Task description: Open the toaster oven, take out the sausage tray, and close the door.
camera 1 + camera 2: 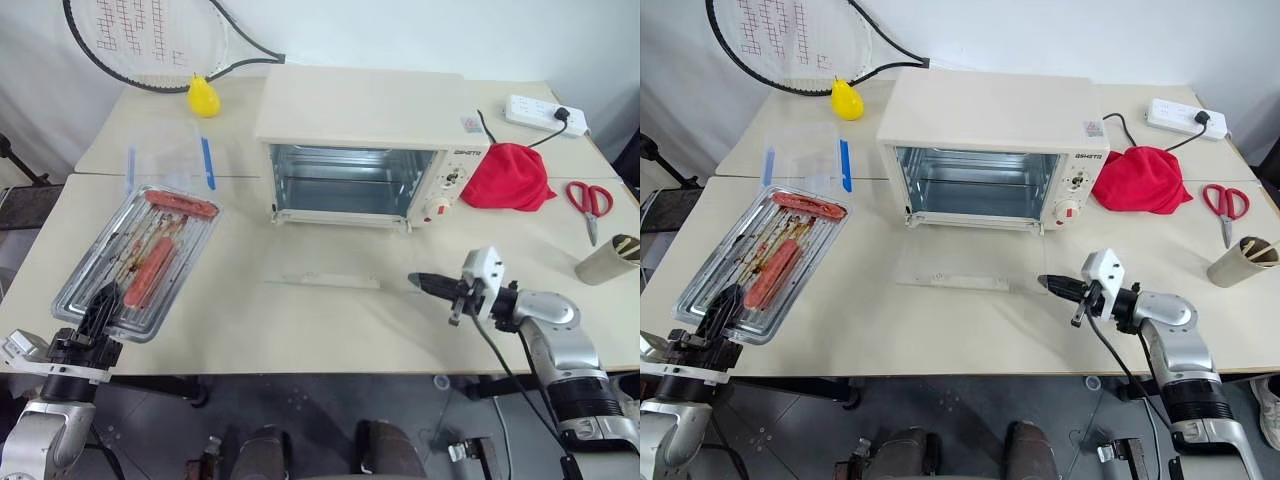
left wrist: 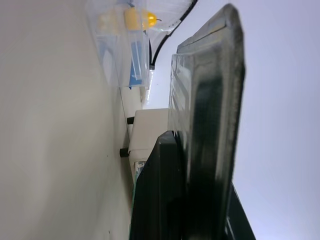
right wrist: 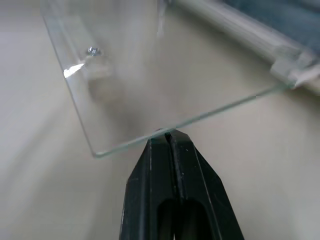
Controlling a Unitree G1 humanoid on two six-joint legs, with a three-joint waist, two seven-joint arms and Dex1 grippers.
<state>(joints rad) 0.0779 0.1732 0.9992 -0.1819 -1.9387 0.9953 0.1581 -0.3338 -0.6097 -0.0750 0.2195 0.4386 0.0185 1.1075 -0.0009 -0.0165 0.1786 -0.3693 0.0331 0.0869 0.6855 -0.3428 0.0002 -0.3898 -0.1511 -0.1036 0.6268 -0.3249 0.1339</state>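
Toaster oven, upper centre: door dropped flat on the table. Right gripper, pinched shut, at the door's right edge. Sausage tray, lower left, clamped at its near rim by left gripper.

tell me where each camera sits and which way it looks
Left and right eye: on the head, looking forward and down at the table, open oven and tray; both arms show.
Left wrist: along the left gripper, shut on the tray's rim.
Right wrist: along the shut right gripper at the door.
Shared: the oven, in the head and left wrist views.
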